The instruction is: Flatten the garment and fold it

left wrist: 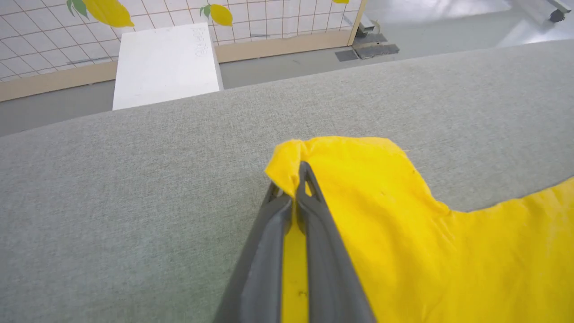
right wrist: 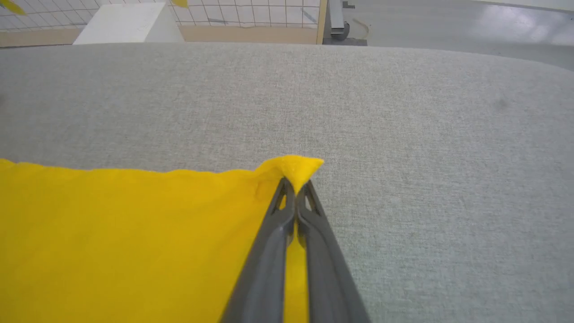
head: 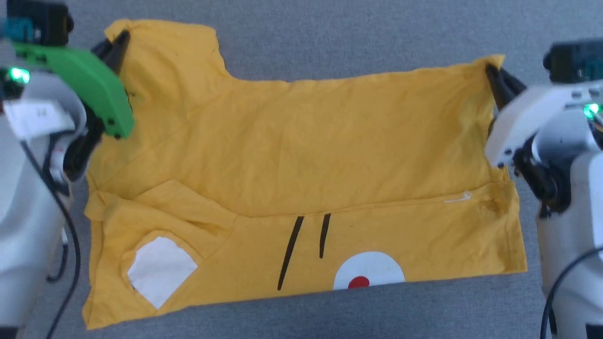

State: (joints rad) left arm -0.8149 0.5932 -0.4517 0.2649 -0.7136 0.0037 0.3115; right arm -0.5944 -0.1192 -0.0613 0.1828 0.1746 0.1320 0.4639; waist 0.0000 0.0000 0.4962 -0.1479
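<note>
On the grey, felt-like tabletop point(head: 377, 37), looking down at the garment point(head: 301, 150) lying spread wide, bright yellow, soft cotton, faintly creased; showing a plain matte layer across the far part, ending in a straight edge over a near strip of print; showing there two thin black lines point(head: 301, 245) slanting, a white circle point(head: 370, 267) cut by the near edge with a red dot point(head: 359, 282) inside, and a rounded white patch point(head: 160, 272) toward the left; rising at the far left into a squarish sleeve-like flap with a curved notch beside it; clamping that flap's outer corner with the left gripper point(left wrist: 299, 179), slim dark-grey tapering fingers closed tight on a bunched yellow peak; clamping the far right corner likewise with the right gripper point(right wrist: 293, 184), closed on a small pinched point of cloth; leaving both corners drawn up into little peaks above the flat, nubbly grey weave
</note>
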